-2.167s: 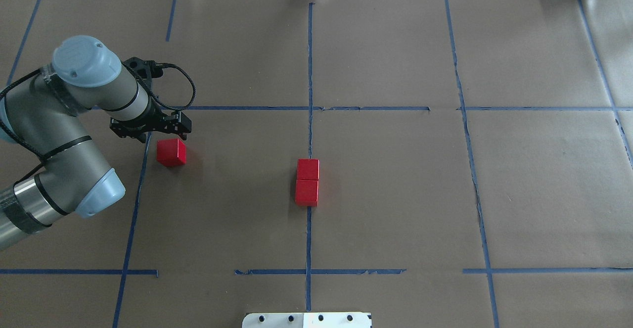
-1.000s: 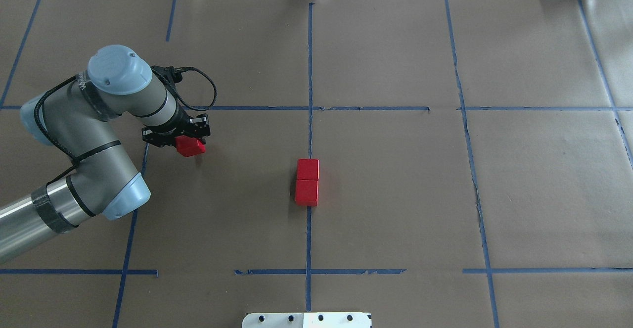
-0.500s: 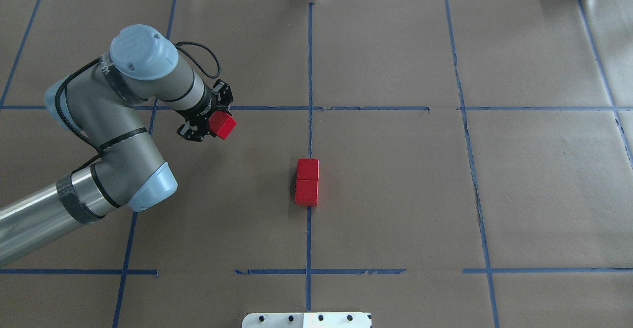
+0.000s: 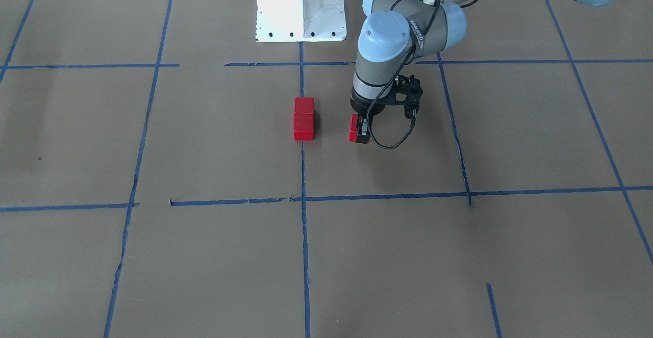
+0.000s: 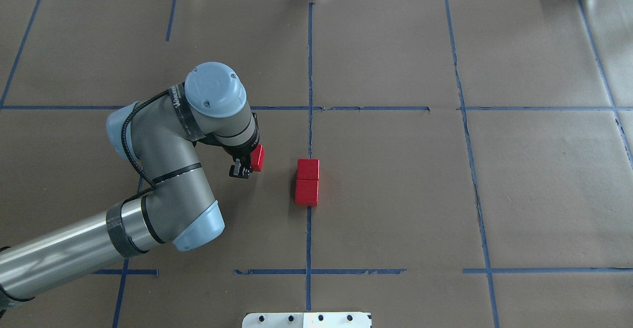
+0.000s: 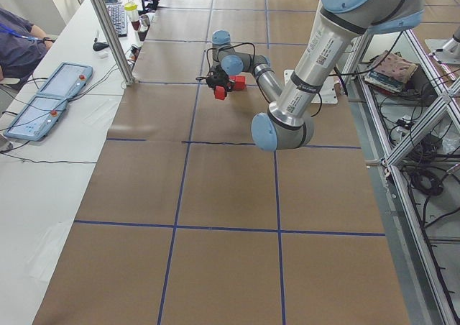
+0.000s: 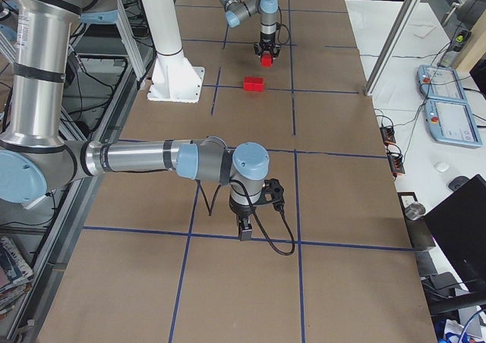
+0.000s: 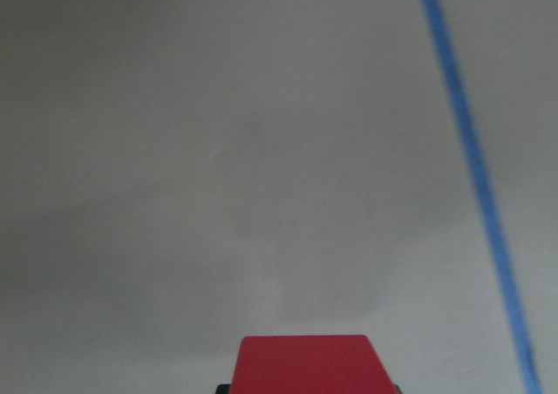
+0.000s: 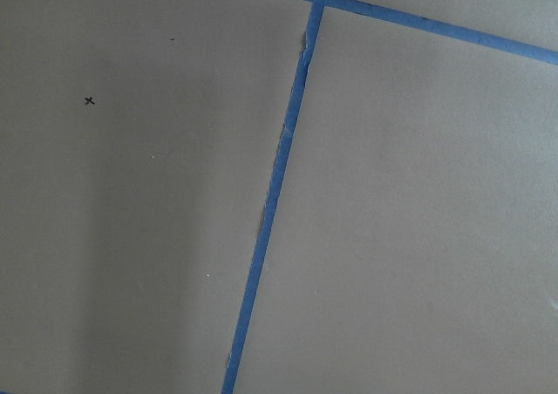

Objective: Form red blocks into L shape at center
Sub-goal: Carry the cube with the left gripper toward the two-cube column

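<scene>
Your left gripper, clamped on the third red cube, holds it near the two touching red cubes lying along the centre tape line, evidently to form the L's foot; the right gripper's opening cannot be told.

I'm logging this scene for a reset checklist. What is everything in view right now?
paired red blocks: two, red, touching, on the centre tape line.
held red block: one, red, beside the pair but apart from it.
blue tape: grid lines, blue, on the paper.
brown paper: brown, covers the table.
base plate: one, white, at the robot's edge.
pendants: two, grey, on the white side bench.
left gripper: black, shut on the held red block.
right gripper: black, over bare paper; open or shut unclear.
</scene>
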### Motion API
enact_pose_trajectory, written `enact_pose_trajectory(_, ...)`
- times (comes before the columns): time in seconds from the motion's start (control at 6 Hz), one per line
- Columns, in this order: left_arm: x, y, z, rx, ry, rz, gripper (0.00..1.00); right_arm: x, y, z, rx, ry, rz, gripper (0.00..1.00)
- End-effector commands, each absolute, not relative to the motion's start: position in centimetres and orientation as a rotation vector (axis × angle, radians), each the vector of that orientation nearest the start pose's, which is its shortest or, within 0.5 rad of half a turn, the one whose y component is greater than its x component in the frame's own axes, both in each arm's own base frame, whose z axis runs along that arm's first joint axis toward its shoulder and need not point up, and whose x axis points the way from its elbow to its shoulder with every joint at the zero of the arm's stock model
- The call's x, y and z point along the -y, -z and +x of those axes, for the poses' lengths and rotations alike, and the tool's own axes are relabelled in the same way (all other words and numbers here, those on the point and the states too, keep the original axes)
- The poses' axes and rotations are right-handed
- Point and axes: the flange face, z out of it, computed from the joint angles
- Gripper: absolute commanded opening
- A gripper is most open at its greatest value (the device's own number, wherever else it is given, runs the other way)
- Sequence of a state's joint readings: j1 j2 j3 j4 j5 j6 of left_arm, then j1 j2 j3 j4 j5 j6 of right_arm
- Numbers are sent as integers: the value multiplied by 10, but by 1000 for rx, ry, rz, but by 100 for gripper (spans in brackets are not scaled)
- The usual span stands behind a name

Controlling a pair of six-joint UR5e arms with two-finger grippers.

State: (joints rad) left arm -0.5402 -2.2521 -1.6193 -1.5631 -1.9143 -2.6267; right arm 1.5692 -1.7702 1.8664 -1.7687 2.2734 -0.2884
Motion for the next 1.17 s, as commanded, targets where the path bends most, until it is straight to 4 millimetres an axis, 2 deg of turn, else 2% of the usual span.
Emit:
enact_pose_trajectory(0.0,421,-219,577,-655,1396,-562,9,398,-626,68,710,243,6,100)
enact_pose_trajectory(0.17,428,-210,592,-647,1400,-560,9,398,-626,68,710,243,6,100)
enact_pose_trajectory(0.33,433,-212,600,-668,1394,-564,10,398,-627,68,710,242,4,100)
enact_pose_trajectory(1.0,430,-214,609,-685,1381,-574,12,398,-628,68,711,242,3,100)
